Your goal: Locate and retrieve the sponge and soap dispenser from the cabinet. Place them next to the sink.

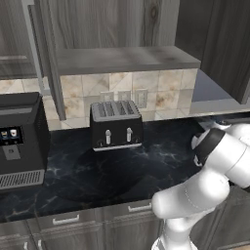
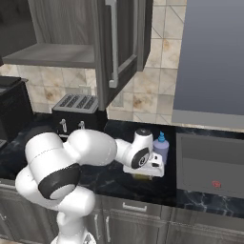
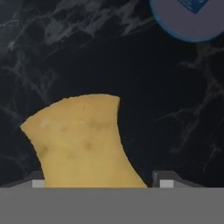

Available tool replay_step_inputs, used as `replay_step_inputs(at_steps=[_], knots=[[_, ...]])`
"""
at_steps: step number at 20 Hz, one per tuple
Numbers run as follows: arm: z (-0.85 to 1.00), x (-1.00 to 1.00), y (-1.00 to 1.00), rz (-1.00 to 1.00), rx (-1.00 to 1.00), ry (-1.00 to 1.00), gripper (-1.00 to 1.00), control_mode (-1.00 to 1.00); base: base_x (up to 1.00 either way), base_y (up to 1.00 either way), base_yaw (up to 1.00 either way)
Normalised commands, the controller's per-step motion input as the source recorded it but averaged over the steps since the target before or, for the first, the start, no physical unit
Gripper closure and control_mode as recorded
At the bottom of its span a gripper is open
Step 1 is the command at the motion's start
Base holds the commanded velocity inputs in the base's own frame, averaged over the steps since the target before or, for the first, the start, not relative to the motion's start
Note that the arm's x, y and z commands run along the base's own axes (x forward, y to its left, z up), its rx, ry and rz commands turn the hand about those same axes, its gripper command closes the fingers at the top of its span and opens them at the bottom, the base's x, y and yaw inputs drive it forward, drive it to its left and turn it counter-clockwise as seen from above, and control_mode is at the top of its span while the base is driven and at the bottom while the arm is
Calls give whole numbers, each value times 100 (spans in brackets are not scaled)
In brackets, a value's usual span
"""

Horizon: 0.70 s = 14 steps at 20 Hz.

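Observation:
The yellow sponge (image 3: 83, 140) sits between my finger tips, and my gripper (image 3: 100, 183) looks shut on it. In the right base view my gripper (image 2: 143, 174) is low over the black counter with the sponge (image 2: 142, 177) under the hand. The pale-blue soap dispenser (image 2: 161, 145) stands upright on the counter just right of the hand; its round body (image 3: 188, 17) shows at the top right of the hand view. A dark grey recessed rectangle with a lighter rim (image 2: 209, 164), matching the sink, lies level with the counter right of the bottle. The cabinet (image 1: 122, 58) hangs open at the upper left.
A black toaster (image 1: 116, 124) stands against the tiled wall, and a black coffee machine (image 1: 19, 139) sits at the far left. The cabinet's open door (image 2: 119, 43) juts out above the toaster. A grey window sits over the grey rectangle.

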Motion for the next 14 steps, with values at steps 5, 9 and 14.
replay_step_inputs(at_steps=[5, 9, 14], knots=[[-23, 0, 0, 3, 5, 5, -100, -100, 0, 0, 0], [-22, -1, 5, 2, 6, 3, -100, -100, 0, 0, 0], [-14, -5, 0, 1, 6, 0, -100, -100, 0, 0, 0]])
